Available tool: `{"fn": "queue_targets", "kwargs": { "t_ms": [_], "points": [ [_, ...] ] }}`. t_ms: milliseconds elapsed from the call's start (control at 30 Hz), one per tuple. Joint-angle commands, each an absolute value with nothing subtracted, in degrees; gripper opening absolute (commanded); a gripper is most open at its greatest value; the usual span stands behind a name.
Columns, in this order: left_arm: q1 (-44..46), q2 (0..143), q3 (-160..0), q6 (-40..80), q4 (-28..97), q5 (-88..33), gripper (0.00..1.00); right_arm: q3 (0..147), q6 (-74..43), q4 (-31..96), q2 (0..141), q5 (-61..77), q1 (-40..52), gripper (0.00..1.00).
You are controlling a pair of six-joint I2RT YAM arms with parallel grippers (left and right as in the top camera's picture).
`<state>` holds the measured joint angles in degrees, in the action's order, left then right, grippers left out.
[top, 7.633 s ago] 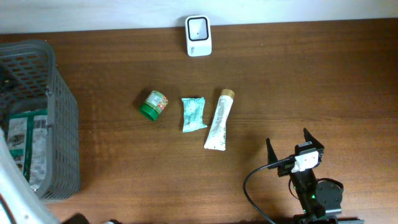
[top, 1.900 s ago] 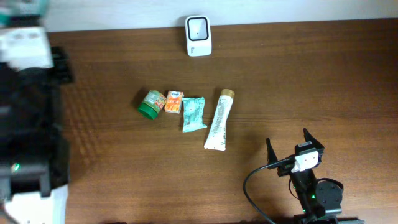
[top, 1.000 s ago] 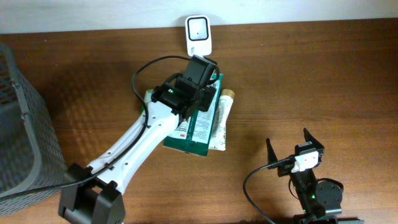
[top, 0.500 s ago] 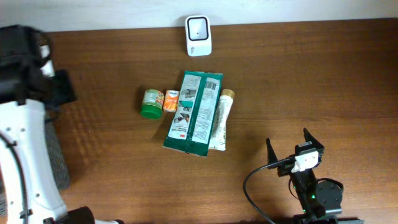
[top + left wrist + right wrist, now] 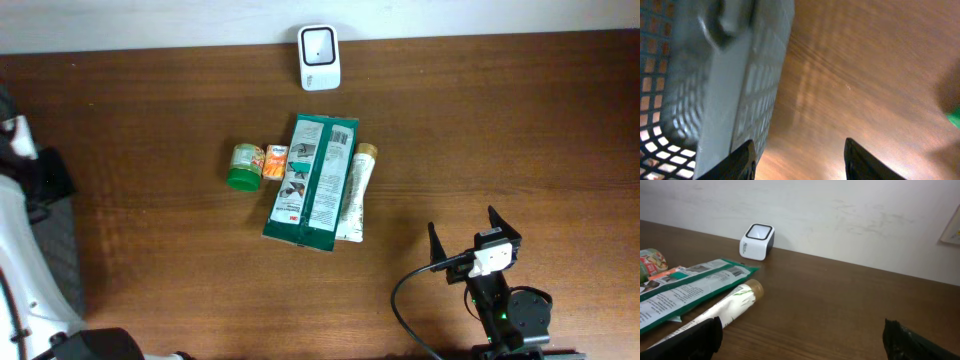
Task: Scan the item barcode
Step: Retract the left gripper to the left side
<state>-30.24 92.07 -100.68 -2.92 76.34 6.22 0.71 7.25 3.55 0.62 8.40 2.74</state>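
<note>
The white scanner (image 5: 319, 44) stands at the table's back edge, also seen in the right wrist view (image 5: 756, 241). A long green packet (image 5: 312, 182) lies flat in front of it, printed side up, partly over a white tube (image 5: 356, 190). A green-lidded jar (image 5: 243, 165) and a small orange box (image 5: 276, 162) lie to its left. My left gripper (image 5: 800, 162) is open and empty over bare wood beside the grey basket (image 5: 740, 75). My right gripper (image 5: 466, 235) rests open at the front right, apart from every item.
My left arm (image 5: 20, 260) covers the table's left edge. In the right wrist view the packet (image 5: 690, 287) and tube (image 5: 722, 311) lie left of my fingers, with the wall just behind the scanner.
The left arm laid the green packet among the items, then swung back to the far left beside the basket, its jaws opening partway. The right arm has not moved.
</note>
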Motion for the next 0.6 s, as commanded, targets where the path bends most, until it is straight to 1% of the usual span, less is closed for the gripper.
{"fn": "queue_targets", "kwargs": {
  "t_ms": [0,133,233,267,367,400,500,567],
  "points": [
    [-35.9,91.9,-100.4,-6.2,72.6,9.3,0.56,0.3,6.6,3.7,0.2,8.3,3.0,0.98],
    [-36.9,91.9,-100.4,-8.3,70.0,8.6,0.56,0.3,6.6,3.7,0.2,8.3,3.0,0.98],
    [-36.5,91.9,-100.4,-10.5,69.5,1.3,0.54,0.3,6.6,3.7,0.2,8.3,3.0,0.98],
    [-35.2,91.8,-100.4,-11.5,69.2,-1.8,0.54,0.3,6.6,3.7,0.2,8.3,3.0,0.98],
    [-30.2,91.8,-100.5,-11.5,67.9,-2.2,0.54,0.3,6.6,3.7,0.2,8.3,3.0,0.98],
    [-28.1,91.8,-100.5,-10.2,67.0,-2.2,0.51,0.3,6.6,3.7,0.2,8.3,3.0,0.98],
    [-25.8,91.8,-101.1,-8.4,65.1,-3.6,0.51,0.3,6.6,3.7,0.2,8.3,3.0,0.98],
    [-23.4,91.6,-101.4,-8.4,62.7,-9.2,0.51,0.3,6.6,3.7,0.2,8.3,3.0,0.98]
  ]
}}
